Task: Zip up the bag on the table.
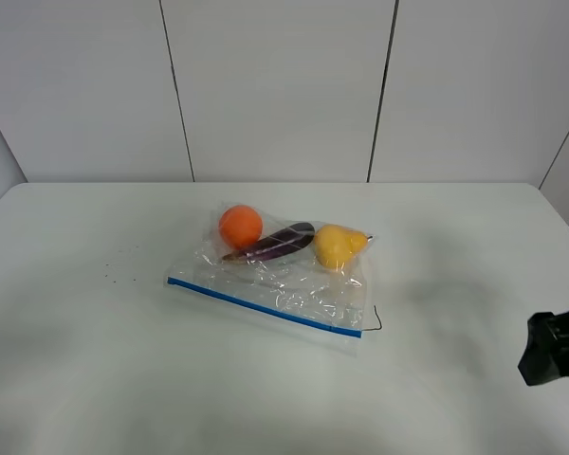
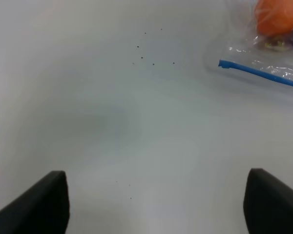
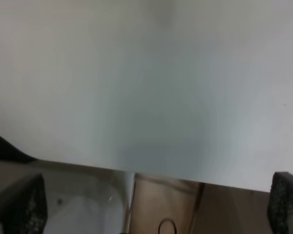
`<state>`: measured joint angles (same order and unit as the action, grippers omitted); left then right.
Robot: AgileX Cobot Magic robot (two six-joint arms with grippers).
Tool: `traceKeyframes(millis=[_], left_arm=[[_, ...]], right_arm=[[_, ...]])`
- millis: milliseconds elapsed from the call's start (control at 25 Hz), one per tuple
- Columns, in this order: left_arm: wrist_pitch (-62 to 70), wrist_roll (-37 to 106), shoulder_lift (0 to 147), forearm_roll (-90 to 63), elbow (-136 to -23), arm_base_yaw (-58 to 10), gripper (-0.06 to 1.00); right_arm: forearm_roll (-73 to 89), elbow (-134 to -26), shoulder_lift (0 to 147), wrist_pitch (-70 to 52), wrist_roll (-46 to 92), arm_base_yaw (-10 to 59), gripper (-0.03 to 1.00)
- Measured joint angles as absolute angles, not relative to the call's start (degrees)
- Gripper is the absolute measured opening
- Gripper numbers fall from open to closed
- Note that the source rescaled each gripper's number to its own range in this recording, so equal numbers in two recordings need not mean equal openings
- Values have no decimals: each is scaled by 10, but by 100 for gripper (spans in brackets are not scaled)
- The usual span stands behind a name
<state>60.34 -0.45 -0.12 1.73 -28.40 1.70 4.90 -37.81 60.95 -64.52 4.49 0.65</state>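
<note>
The bag (image 1: 294,289) lies flat in the middle of the table (image 1: 95,360). It is clear crinkly plastic and holds an orange ball (image 1: 240,227), a dark purple eggplant (image 1: 277,241) and a yellow pear (image 1: 336,246). Its blue zipper strip (image 1: 266,308) runs along the near edge, with a thin black loop (image 1: 374,322) at its right end. The left wrist view shows the strip's left end (image 2: 256,72) and the orange ball (image 2: 277,17) far ahead of my left gripper (image 2: 156,195), which is open and empty. My right gripper (image 3: 158,195) is open and empty over the table's edge, far right of the bag; its dark body (image 1: 555,347) shows at the right edge.
Small dark specks (image 1: 114,270) dot the table left of the bag. White wall panels (image 1: 275,85) stand behind the table. The right wrist view shows the table's edge (image 3: 185,178) with floor below it.
</note>
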Motion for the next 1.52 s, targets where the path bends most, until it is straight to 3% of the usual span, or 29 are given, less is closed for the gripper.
traceKeyframes(millis=[240,640,1040,1520], left_arm=[[603,-5,-1,17,-284,17,95],[603,-5,-1,17,-284,17,95],[603,-5,-1,17,-284,17,95],[603,-5,-1,17,-284,17,95]], right_arm=[[42,-292,395,-599,45,6,100],[25,-286,133,-588,27,6,100],[21,-283,2,-589,16,6,100],[20,-283,-2,-589,16,6,100]])
